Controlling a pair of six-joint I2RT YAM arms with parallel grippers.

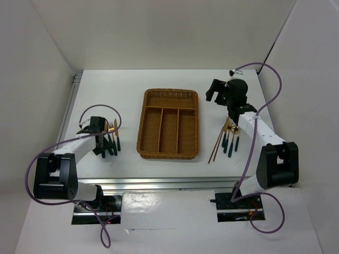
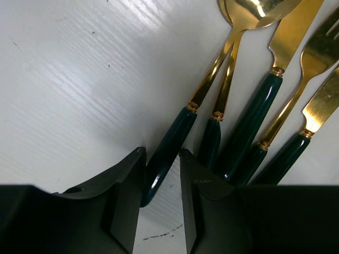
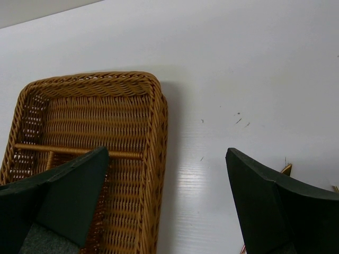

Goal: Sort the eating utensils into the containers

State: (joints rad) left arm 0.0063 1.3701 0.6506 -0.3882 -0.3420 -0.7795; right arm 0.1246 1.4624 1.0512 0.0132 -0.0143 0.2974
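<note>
Several gold-headed, teal-handled utensils (image 1: 113,138) lie on the table at the left; in the left wrist view I see a spoon (image 2: 212,84), a knife (image 2: 275,58) and a fork (image 2: 312,58). My left gripper (image 1: 100,144) is down on them, jaws narrowed around the leftmost spoon's teal handle (image 2: 167,153), which lies between the fingers and still rests on the table. The wicker tray (image 1: 141,129) lies in the middle, its compartments bare. My right gripper (image 1: 213,93) is wide open and empty, above the table by the tray's right rim (image 3: 153,159).
A second group of teal-handled utensils (image 1: 229,138) and reddish-brown chopsticks (image 1: 216,145) lies right of the tray, under the right arm. Purple cables (image 1: 267,92) loop around both arms. White walls enclose the table on three sides.
</note>
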